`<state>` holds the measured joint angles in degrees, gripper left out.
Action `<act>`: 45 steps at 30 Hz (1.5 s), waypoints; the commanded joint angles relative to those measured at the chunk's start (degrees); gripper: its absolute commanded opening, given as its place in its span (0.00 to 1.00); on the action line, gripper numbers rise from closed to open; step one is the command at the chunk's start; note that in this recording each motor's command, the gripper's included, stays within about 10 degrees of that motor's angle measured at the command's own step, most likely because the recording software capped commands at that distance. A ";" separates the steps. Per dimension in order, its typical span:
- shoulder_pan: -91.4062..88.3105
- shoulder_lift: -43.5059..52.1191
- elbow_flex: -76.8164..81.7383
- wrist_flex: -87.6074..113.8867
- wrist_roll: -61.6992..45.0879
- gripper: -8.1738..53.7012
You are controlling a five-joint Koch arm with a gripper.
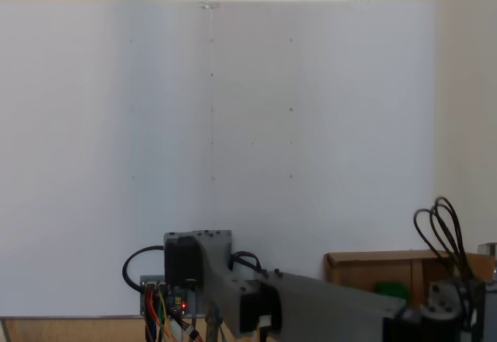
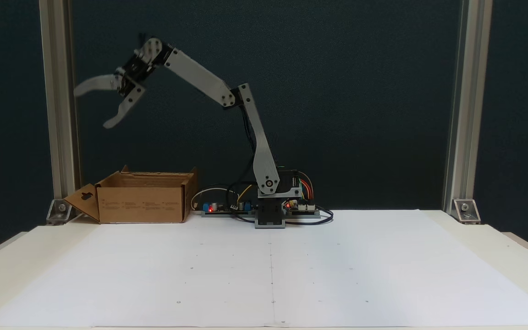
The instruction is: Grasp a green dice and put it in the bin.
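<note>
White paper (image 2: 291,266) covers the table before a dark wall; fingers (image 2: 122,110) partly open above the bin (image 2: 142,201).

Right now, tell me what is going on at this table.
A small robot arm is raised with its gripper high above the cardboard bin, jaws partly open and holding nothing. In a fixed view from above, a green dice already lies inside the bin. The white sheet on the table carries only faint marks. The drop looks done.

A dark wall (image 2: 383,91) and aluminium posts (image 2: 468,105) stand behind the paper-covered table (image 2: 475,238).
</note>
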<state>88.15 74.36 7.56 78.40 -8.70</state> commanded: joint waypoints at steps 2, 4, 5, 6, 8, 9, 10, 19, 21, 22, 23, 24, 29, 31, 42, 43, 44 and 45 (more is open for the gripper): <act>-7.56 7.47 -2.46 -2.81 8.09 0.85; -13.27 9.32 -2.46 -2.81 8.09 0.85; -15.91 9.49 -2.46 -2.99 8.09 0.85; -19.42 9.93 -2.46 -3.08 8.00 0.85; -26.10 10.72 -2.46 -3.16 8.00 0.85; -29.36 11.07 -2.46 -3.25 8.00 0.85; -32.61 11.16 -2.46 -3.78 8.09 0.85; -64.60 12.30 -1.76 -6.33 7.65 0.84; -70.75 13.45 -0.53 -6.42 7.47 0.84; -72.51 13.62 -0.53 -7.47 7.47 0.84; -72.60 13.89 -0.53 -9.91 7.56 0.84; -72.42 13.89 -0.53 -10.00 7.65 0.84; -72.77 16.08 0.00 -17.56 8.70 0.83; -72.86 16.35 0.00 -20.55 8.79 0.83; -75.15 30.06 36.74 -34.87 8.96 0.84; -75.85 32.43 41.57 -36.54 8.96 0.84; -77.52 34.10 45.18 -38.12 8.96 0.83; -79.80 35.24 47.55 -39.53 8.96 0.83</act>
<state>10.90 106.44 56.78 47.46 -3.08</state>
